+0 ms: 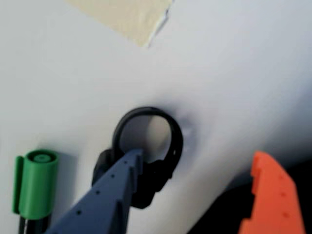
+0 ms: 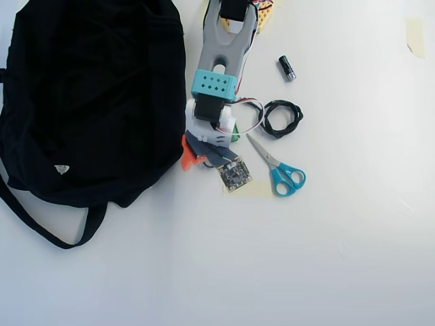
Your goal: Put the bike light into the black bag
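Gripper beside black bag

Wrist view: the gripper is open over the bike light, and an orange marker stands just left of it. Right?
Not quite. In the wrist view the marker left of the bike light is green, not orange. The gripper is open, its blue finger over the light.

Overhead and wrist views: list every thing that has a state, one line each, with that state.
pincer: open, blue finger over the bike light, orange finger apart to the right.
bike light: flat on the table, not gripped, outside the bag.
black bag: slumped flat, strap trailing below.
green marker: capped.
scissors: shut, lying flat.
coiled black cable: coiled, loose on the table.
small black cylinder: lying on its side.
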`<state>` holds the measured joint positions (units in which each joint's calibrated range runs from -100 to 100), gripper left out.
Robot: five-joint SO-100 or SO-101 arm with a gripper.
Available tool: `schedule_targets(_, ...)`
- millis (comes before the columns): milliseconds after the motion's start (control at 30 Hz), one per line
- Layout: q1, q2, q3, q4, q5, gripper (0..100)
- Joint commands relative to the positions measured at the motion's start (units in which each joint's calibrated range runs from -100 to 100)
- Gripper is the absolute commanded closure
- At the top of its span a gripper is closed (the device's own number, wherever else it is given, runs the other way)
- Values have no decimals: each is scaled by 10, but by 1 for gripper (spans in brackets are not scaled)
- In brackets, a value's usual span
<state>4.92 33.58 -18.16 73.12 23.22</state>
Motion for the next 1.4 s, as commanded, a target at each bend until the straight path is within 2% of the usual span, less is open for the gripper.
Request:
schedule_targets(0, -7, -8, -5, -9, 3, 71)
schedule_targets(533, -19, 27, -5, -8, 5, 71)
schedule_targets(633, -24, 28, -5, -3, 5, 77)
schedule_targets(700, -25, 28, -5, -3, 3, 83)
schedule_targets(733, -26, 28, -5, -3, 2, 90)
schedule_targets(833, -26, 27, -5, -3, 1, 98)
schedule_targets(1367, -32, 14, -15, 11, 3, 98)
